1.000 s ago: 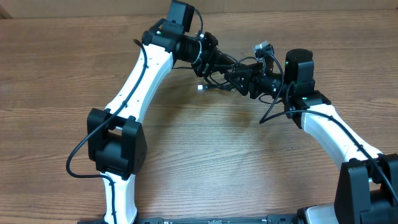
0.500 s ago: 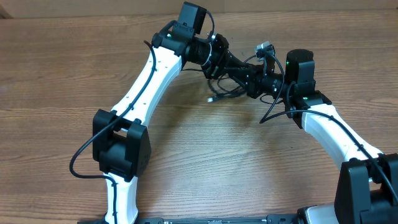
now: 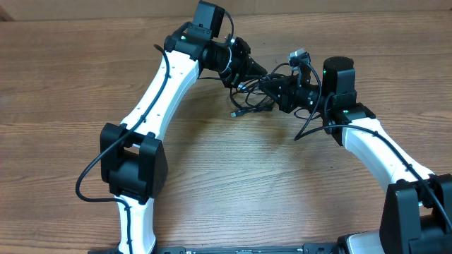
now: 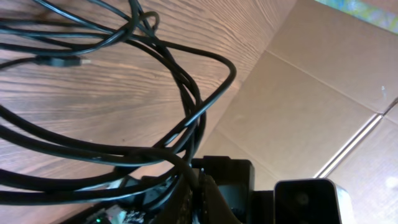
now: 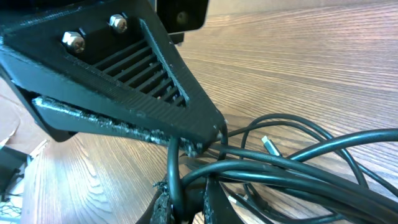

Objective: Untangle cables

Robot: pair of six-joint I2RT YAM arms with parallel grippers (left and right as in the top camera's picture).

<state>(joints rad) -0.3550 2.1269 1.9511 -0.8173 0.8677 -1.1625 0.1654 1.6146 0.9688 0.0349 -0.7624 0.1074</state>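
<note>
From above, the table (image 3: 233, 183) is plain brown wood with a long grain running side to side, and a paler strip runs along its far edge. The two white arms meet over the far half. The left gripper (image 3: 253, 68) and the right gripper (image 3: 272, 86) stand tip to tip, both clenched on the cables (image 3: 248, 104). The tangle is bunched between them, and a few loops sag below the fingertips, clear of the wood.

Looking along the left wrist, the grain streams away under the hand to a wall of cardboard (image 4: 311, 93), flat tan panels with a pale seam between them. The cables fan out ahead of the fingers (image 4: 208, 193) in wide overlapping loops. One small plug (image 4: 59, 60) lies well ahead and off to the side. The strands gather down into the closed fingertips.

Looking along the right wrist, warm striped wood fills the background. The left gripper's ribbed black body, with two bolts (image 5: 73, 40), looms just above. The right fingers are pinched on one strand right at their tips. The other cords sweep off to one side, and a plug end (image 5: 268, 145) lies among them.
</note>
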